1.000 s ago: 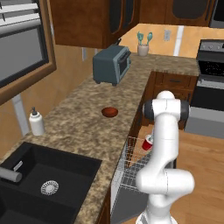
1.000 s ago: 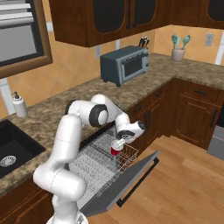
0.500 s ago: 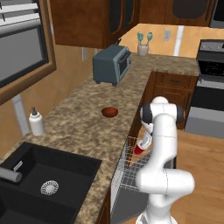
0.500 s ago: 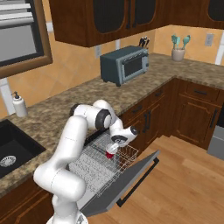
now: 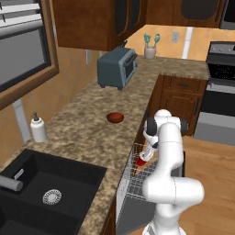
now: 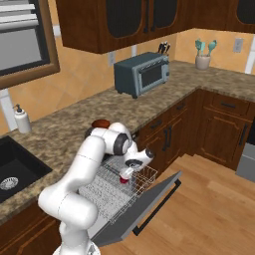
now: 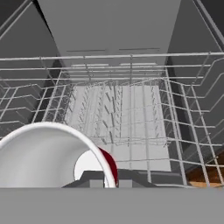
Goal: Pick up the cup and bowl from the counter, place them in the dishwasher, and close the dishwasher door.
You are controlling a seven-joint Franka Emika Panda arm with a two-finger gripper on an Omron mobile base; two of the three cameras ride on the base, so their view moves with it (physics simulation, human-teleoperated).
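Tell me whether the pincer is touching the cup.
Touching: in the hand view the pincer is shut on the cup, whose rim sits right against the fingertips.

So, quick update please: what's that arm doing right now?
Gripper shut on the cup, low over the dishwasher rack. Bowl waiting on the counter. Dishwasher door down, nothing in the way.

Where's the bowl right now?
The bowl sits on the counter, in the middle of the left base view, between the toaster oven and the sink; in the right base view it peeks out just behind the arm's elbow.
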